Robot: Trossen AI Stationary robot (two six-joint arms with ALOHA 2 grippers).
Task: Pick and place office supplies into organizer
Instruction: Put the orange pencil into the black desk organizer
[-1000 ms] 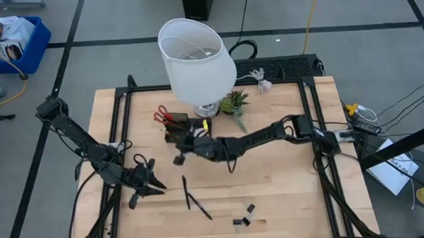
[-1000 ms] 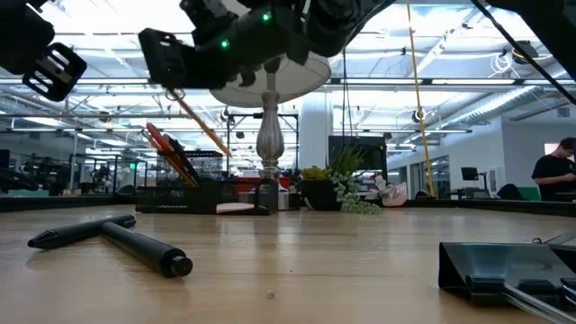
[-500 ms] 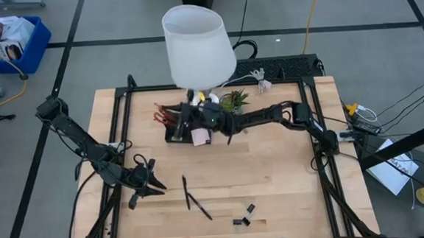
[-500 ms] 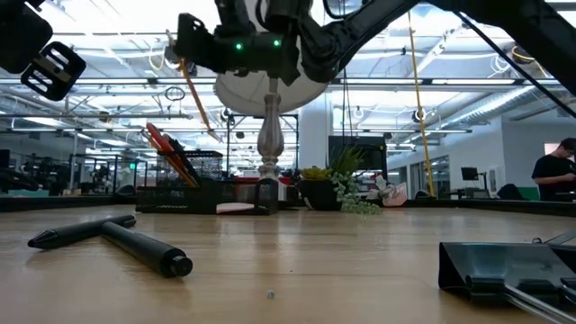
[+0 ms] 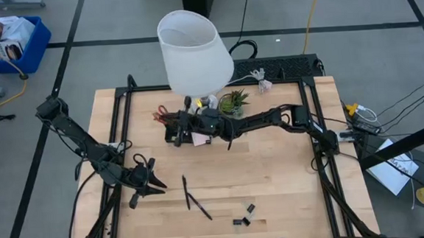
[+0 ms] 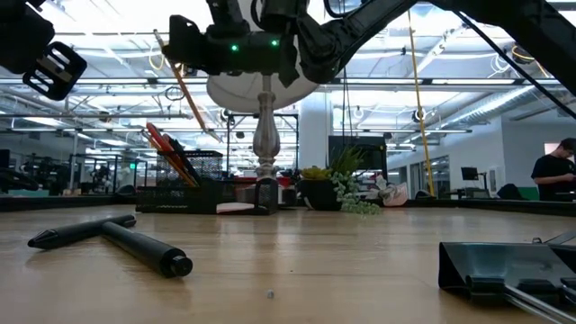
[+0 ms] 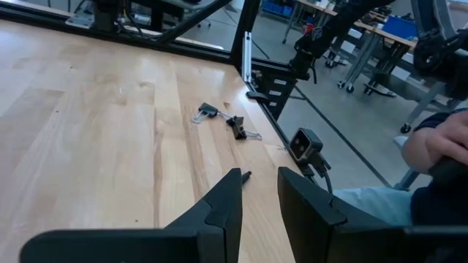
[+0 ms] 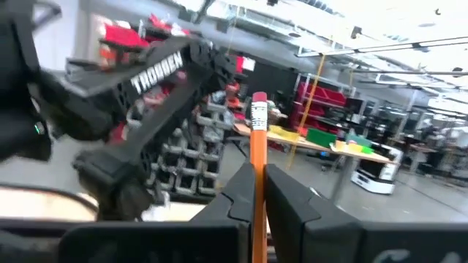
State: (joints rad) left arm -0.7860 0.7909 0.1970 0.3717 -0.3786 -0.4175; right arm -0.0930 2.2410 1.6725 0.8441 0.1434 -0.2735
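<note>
My right gripper (image 5: 187, 119) hangs above the black organizer (image 5: 176, 131), under the lamp's shade, and is shut on an orange pencil (image 6: 183, 85). The pencil slants steeply, eraser end (image 8: 258, 99) up. Red-handled scissors (image 5: 160, 114) stand in the organizer (image 6: 180, 193). Two black pens (image 5: 191, 198) and several small black clips (image 5: 243, 214) lie on the near part of the table. My left gripper (image 5: 154, 186) hangs well above the table at the near left, open, with nothing between its fingers (image 7: 225, 208). My right gripper pinches the pencil's shaft (image 8: 257, 164) between its two fingers, below the eraser end. The fingers lie across the pencil. It is lifted clear, its lower end (image 6: 206, 130) above the organizer.
A tall lamp with a big white shade (image 5: 193, 50) stands just behind the organizer, and its stem (image 6: 264, 135) is close to the pencil. A small green plant (image 5: 233, 101) sits to the lamp's right. The wood between pens and organizer is bare.
My right gripper has carried the pencil from the table's middle toward the far edge, up over the organizer, and tipped upward, so the pencil stands steeper. The lamp's shade has swayed.
</note>
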